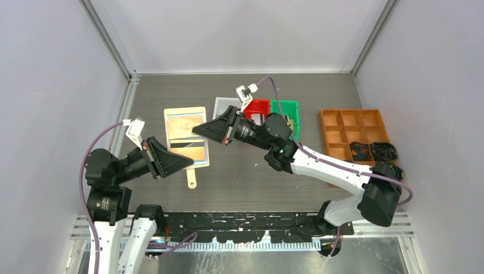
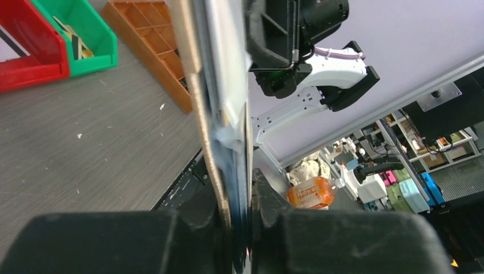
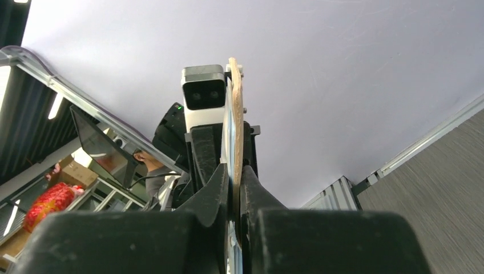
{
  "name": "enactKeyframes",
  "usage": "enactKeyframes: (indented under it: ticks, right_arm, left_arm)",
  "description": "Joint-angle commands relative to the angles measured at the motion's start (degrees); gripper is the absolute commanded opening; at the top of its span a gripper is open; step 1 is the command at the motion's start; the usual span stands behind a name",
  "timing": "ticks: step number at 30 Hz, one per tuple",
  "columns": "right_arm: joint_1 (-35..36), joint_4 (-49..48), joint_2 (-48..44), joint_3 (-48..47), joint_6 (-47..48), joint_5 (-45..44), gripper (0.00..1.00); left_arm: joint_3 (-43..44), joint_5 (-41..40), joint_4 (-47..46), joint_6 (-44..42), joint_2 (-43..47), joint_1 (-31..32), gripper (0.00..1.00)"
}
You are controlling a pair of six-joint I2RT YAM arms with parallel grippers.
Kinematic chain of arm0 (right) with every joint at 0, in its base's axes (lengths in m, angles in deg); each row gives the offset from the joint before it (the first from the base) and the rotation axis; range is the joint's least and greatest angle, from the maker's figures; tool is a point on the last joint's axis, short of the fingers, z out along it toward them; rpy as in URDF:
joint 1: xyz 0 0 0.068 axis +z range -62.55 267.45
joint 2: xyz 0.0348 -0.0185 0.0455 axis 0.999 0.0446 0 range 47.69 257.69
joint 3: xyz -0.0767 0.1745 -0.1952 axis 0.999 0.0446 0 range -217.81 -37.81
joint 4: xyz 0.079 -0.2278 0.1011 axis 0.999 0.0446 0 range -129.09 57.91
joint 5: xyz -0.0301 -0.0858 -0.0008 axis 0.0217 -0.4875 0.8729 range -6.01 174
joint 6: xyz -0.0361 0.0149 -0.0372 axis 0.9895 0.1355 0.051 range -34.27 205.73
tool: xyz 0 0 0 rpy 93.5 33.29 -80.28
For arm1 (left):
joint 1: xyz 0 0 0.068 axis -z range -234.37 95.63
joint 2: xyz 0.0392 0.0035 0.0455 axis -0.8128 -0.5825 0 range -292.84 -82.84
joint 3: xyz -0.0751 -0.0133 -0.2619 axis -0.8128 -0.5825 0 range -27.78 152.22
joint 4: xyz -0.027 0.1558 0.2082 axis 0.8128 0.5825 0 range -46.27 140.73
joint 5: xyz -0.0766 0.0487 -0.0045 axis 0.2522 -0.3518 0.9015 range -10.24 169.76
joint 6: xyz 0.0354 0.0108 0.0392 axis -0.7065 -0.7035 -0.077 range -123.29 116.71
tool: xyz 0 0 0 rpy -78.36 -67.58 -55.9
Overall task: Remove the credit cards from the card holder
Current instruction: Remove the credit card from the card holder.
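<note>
The left hand point(image 1: 190, 164) is pinched narrow on the near left corner of the open card holder point(image 1: 181, 127), which is held spread above the worktop point(image 1: 245, 177). Its wrist view shows tan leather, clear sleeve point(image 2: 228, 123) and a dark layer together between the fingers, so I cannot tell whether a card alone is caught. A dark-striped credit card point(image 1: 185, 147) sits inside. The right hand point(image 1: 197, 130) is clamped on the holder's far right edge. Further right stand a red bin point(image 1: 257, 107), a green bin point(image 1: 285, 109) and an orange compartment tray point(image 1: 354, 128). The step in hand looks like card extraction. Next, the left hand should keep hold of the holder while the right lets go.
</note>
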State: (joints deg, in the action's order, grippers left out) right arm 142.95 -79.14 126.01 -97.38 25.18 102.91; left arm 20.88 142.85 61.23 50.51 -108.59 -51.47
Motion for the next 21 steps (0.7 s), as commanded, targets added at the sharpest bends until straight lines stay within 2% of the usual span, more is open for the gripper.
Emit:
enactKeyframes:
  ticks: [1, 2, 4, 7, 9, 12, 15, 18, 21]
  right_arm:
    - [0.5, -7.2, -3.1, 0.1, 0.3, -2.3, 0.02]
    - [0.6, -6.8, -3.3, 0.2, 0.8, -1.4, 0.07]
    - [0.0, -2.9, -4.7, -0.3, 3.3, 1.1, 0.26]
    - [-1.8, 9.5, -6.9, -4.8, 11.2, 7.5, 0.52]
    - [-2.1, 21.3, -7.6, -9.3, 19.6, 10.4, 0.59]
    - [-2.2, 37.9, -6.8, -16.4, 31.4, 15.2, 0.60]
    - [-2.2, 54.7, -4.0, -23.8, 41.4, 18.6, 0.56]
    - [-2.2, 62.8, -1.8, -28.3, 46.1, 21.2, 0.52]
    - [-2.2, 68.2, 0.2, -32.0, 49.0, 20.4, 0.48]
  left_arm:
    - [2.4, 0.0, 0.5, -3.3, -0.6, 0.2, 0.07]
    - [2.8, 0.0, 1.9, -4.7, -0.9, 0.2, 0.05]
    - [3.3, 0.8, 4.2, -7.5, -1.5, 0.2, 0.02]
    - [4.1, 3.1, 8.9, -13.0, -2.0, 0.2, 0.01]
    - [5.2, 4.9, 13.7, -20.1, -2.8, 0.2, 0.02]
    - [8.9, 7.1, 24.3, -31.1, -5.6, 0.2, 0.03]
    - [11.8, 10.5, 35.6, -40.6, -10.2, 0.2, 0.04]
    - [15.5, 10.9, 43.5, -50.0, -13.3, 0.2, 0.04]
    - [16.9, 10.3, 45.9, -52.5, -13.9, 0.2, 0.05]
